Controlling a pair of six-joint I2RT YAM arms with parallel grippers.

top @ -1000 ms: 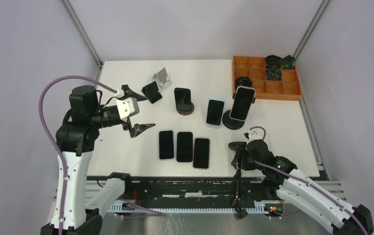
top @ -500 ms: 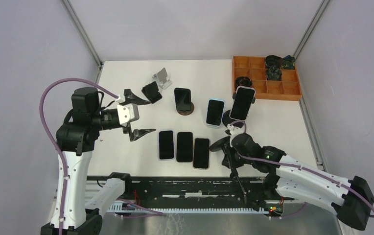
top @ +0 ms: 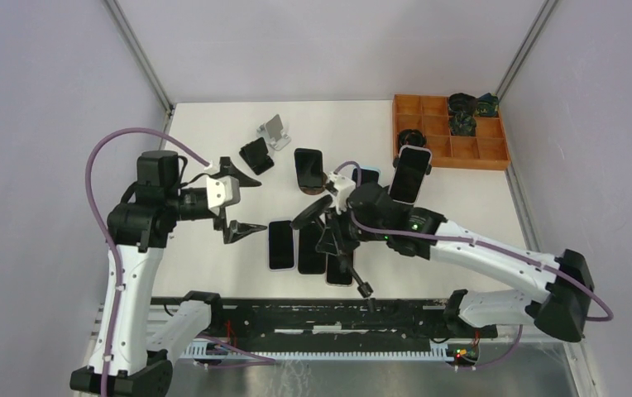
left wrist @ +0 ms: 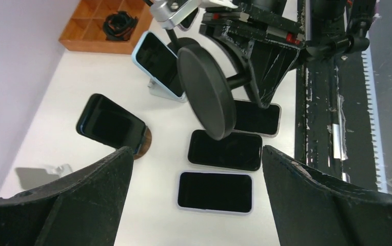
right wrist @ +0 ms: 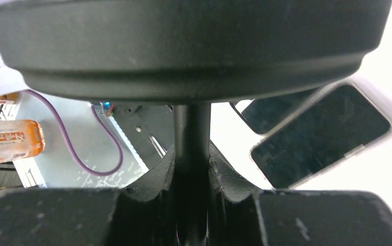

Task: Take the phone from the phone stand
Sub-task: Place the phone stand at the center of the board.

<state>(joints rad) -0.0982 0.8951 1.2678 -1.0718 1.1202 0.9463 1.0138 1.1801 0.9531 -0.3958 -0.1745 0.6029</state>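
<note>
Right arm has swung in from the near right edge to the centre of the tabletop (top: 213, 132) over the last second. The right claw (top: 333, 236) now hangs over the row of three flat phones (top: 280, 245). It is pinched tight on the thin stem of a disc stand (top: 308, 213), with the disc tipped toward the left arm. That stand carries no phone. The left claw (top: 261, 204) has drifted slightly nearer the row, spread fully wide and holding nothing.

Judgement: the held stand looks already cleared, and other removals remain. Three phones are still propped up:
- dark phone (top: 308, 165) on its brown base (top: 317, 188)
- blue-cased phone (left wrist: 158, 64), mostly hidden behind the right arm from above
- white-edged phone (top: 409, 174) by the wooden tray (top: 495, 157)

Neither claw touches any of them. Cannot tell which comes next.
</note>
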